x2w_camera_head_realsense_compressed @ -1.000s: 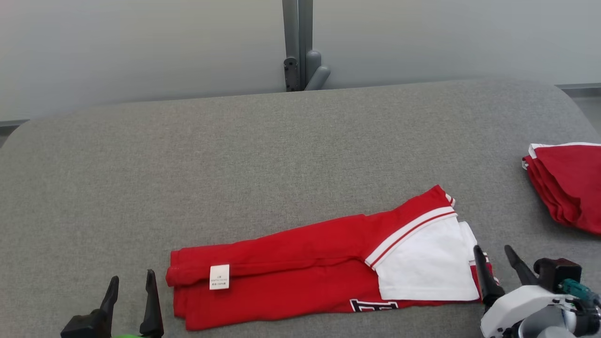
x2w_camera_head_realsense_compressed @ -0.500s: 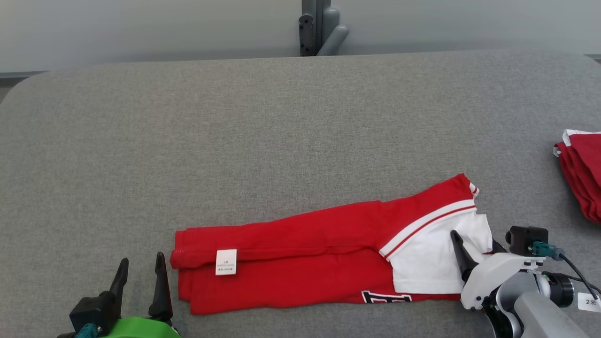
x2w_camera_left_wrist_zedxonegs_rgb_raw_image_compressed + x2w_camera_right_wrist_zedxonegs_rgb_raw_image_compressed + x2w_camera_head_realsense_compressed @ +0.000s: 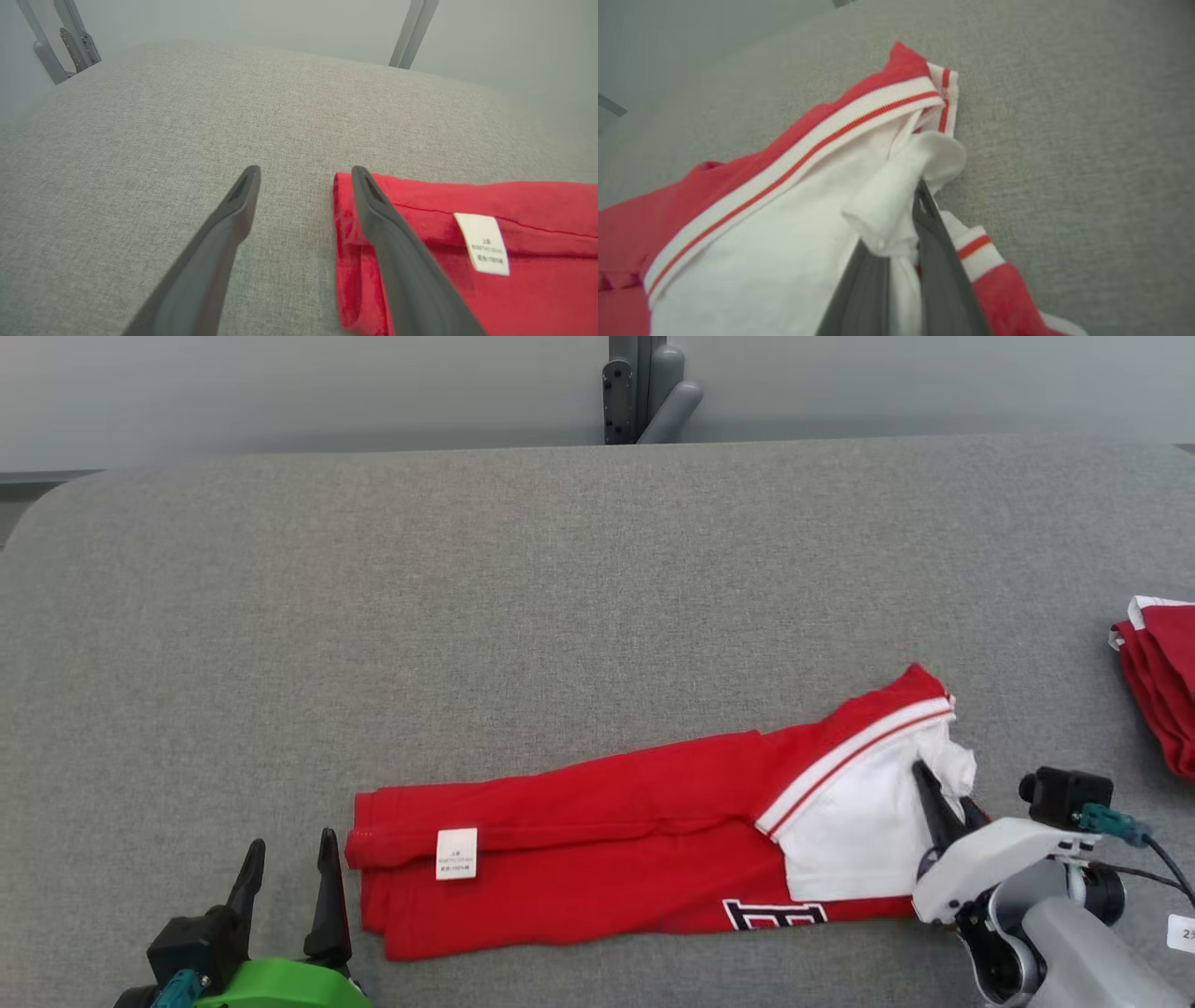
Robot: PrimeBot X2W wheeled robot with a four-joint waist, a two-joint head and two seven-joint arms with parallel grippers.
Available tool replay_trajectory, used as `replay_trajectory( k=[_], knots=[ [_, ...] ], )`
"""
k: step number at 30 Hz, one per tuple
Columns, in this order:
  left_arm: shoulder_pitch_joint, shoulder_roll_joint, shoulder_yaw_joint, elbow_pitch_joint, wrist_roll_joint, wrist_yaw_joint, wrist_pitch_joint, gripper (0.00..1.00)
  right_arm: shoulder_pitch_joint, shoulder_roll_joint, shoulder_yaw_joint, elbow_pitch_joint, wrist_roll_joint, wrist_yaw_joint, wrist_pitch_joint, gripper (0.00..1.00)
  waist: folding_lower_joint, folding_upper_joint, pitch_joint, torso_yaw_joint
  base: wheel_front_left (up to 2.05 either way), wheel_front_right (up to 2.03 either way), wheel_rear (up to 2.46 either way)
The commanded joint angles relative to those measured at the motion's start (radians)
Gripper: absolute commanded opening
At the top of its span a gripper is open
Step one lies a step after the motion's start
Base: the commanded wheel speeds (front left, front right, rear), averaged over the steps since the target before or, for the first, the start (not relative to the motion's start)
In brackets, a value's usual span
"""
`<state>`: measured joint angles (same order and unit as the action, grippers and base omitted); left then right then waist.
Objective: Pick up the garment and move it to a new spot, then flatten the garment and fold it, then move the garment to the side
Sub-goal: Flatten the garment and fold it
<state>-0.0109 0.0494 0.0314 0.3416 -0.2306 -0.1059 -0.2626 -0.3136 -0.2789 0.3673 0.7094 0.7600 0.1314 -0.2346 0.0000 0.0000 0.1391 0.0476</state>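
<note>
Right pincer clenched on garment white end, fingers tilted up-left; left pincer released, upright beside hem.

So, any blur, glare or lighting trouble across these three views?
Head view: sharp and evenly lit, barely any shadow under the garment. Left wrist view: wide-angle stretch on the left claw, and the label print is slightly soft. Right wrist view: soft throughout, with the white fabric at the right claw blurred. No glare anywhere.

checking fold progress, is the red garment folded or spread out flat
Folded lengthwise: the garment lies as a narrow layered strip, edges stacked at its left end, label outside. The right gripper pinches its white end.
</note>
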Motion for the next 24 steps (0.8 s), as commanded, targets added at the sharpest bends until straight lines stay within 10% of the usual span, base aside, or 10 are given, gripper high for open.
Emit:
replay_trajectory(
  k=[1, 13, 24],
  knots=[
    [-0.004, 0.003, -0.001, 0.0, 0.0, -0.003, -0.002, 1.0, 0.003, -0.005, 0.008, -0.029, 0.015, -0.002, -0.011, 0.0, 0.0, 0.0, -0.009, 0.0, 0.0, 0.0, 0.0],
    [-0.004, 0.003, -0.081, 0.002, -0.007, -0.008, -0.002, 1.0, 0.004, -0.047, 0.317, -0.504, 0.146, -0.001, 0.095, 0.0, 0.0, 0.0, -0.044, 0.068, 0.0, 0.0, 0.0],
    [-0.051, 0.003, -0.191, 0.022, -0.025, -0.015, -0.002, 1.0, -0.18, 0.137, 0.539, -0.344, 0.127, -0.001, 0.191, 0.0, 0.0, 0.0, -0.026, 0.252, 0.0, 0.0, 0.0]
  ],
)
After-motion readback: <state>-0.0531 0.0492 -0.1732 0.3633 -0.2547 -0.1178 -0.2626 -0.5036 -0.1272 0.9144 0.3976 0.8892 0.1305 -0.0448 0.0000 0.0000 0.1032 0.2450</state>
